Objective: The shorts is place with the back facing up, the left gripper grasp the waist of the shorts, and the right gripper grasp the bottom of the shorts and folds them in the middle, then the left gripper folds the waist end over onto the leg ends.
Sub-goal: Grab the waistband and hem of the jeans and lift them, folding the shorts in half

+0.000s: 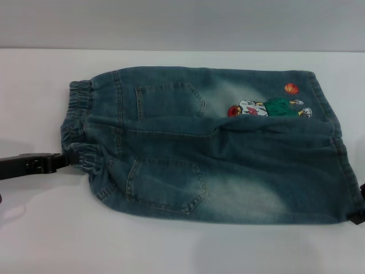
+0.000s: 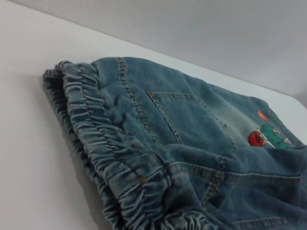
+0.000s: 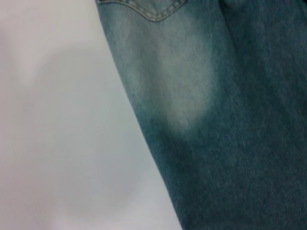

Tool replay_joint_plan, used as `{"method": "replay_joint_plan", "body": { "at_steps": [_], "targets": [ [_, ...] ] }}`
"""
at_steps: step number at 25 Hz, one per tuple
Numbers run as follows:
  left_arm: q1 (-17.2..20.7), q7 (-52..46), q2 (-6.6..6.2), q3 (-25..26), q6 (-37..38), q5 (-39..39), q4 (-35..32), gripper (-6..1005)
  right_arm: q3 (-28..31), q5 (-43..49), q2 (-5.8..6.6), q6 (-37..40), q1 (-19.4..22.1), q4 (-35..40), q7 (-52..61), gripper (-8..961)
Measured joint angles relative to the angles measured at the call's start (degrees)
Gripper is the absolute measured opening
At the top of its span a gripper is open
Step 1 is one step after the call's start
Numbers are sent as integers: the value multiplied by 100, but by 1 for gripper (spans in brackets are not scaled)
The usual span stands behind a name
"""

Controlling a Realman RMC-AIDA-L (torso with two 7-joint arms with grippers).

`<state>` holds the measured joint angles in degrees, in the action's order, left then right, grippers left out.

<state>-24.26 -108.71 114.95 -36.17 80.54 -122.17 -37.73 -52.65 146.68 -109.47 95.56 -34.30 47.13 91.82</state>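
Observation:
The faded blue denim shorts lie back up on the white table, with two stitched pockets showing. The ruffled waist is at the left and the leg ends at the right. The near half rides up over the far half along a crease through the middle and partly covers the cartoon patch. My left gripper reaches in from the left edge and is shut on the near part of the waist. In the left wrist view the waist fills the foreground. Only a black sliver of my right gripper shows, at the near leg hem's corner.
The white table runs under and around the shorts, with bare surface in front and to the left. A grey wall stands behind the table's far edge. The right wrist view shows denim beside bare table.

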Motion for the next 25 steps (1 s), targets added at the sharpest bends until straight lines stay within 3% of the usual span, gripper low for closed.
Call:
{"method": "replay_joint_plan", "body": {
  "at_steps": [5, 8, 13, 19, 25],
  "targets": [
    [0, 0, 0, 5, -6, 0, -14, 38, -41, 125, -48, -91, -20, -20, -20, 380],
    [-6, 0, 0, 5, -28, 0, -15, 38, -42, 141, -57, -112, -20, -19, -34, 154],
    [-16, 1, 0, 5, -46, 0, -15, 38, -10, 145, -57, -120, -27, -7, -69, -2],
    [-17, 7, 0, 23, -42, 31, -17, 38, 172, 72, -54, -134, -18, 50, -184, -2],
    [147, 165, -1, 146, 93, 598, -26, 38, 1242, -773, -132, -327, 263, 195, -953, -1]
  ]
}}
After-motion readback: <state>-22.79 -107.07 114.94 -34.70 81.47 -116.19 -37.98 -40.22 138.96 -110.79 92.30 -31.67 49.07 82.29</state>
